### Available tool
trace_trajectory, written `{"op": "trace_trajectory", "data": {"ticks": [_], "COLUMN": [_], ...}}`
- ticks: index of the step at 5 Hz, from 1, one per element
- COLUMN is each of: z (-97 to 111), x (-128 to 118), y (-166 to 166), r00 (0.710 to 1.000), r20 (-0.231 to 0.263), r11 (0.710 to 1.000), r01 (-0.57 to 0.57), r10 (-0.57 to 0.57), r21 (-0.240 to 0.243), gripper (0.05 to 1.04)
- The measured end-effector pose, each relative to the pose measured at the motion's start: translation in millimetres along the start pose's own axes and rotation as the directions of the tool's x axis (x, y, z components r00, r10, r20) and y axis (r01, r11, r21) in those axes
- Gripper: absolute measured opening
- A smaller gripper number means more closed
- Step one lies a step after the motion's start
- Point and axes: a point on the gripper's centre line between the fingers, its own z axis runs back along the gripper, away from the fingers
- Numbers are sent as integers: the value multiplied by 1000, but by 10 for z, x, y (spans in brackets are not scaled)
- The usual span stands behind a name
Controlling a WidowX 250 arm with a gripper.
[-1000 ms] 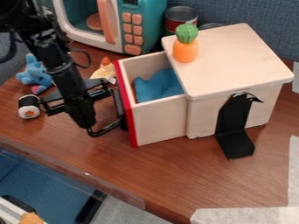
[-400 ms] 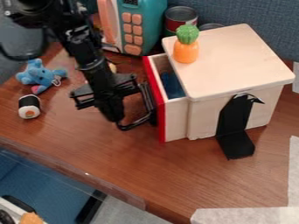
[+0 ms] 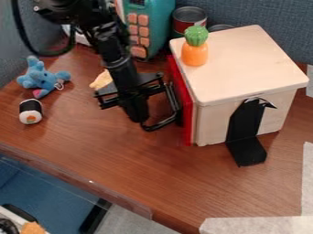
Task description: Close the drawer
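The gripper (image 3: 147, 109) hangs just left of the wooden box (image 3: 245, 68), its right side against or very close to the drawer's red front (image 3: 186, 107). The drawer sits nearly flush with the box, with only a thin strip of its side visible behind the red front. Its inside is hidden under the box top. Whether the gripper's jaws are parted cannot be made out.
An orange toy with a green top (image 3: 194, 48) stands on the box. A black bracket (image 3: 246, 132) is at its front. Blue plush (image 3: 41, 79), sushi toy (image 3: 30, 111) and yellow toy (image 3: 101, 80) lie left; microwave (image 3: 149, 27) and can (image 3: 189, 19) stand behind.
The gripper has moved right, and the drawer has slid right into the box along with it. The blue cloth inside has gone out of sight.
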Motion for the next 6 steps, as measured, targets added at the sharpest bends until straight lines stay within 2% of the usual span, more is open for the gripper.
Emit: {"op": "trace_trajectory", "data": {"ticks": [1,2,3,4,5,6], "z": [-4,46,348,678,949,1104], "x": [-5,-72,-21,51,49,22], "y": [-58,-84,-131,-42,160,308], "r00": [1000,997,990,972,923,869], "r20": [-1,0,108,192,223,208], "r11": [1000,997,996,990,949,894], "r01": [0,76,86,139,314,432], "r10": [0,-76,-89,-136,-313,-449], "r21": [-2,32,32,-3,32,121], "gripper": [128,328,633,930,1009,1005]}}
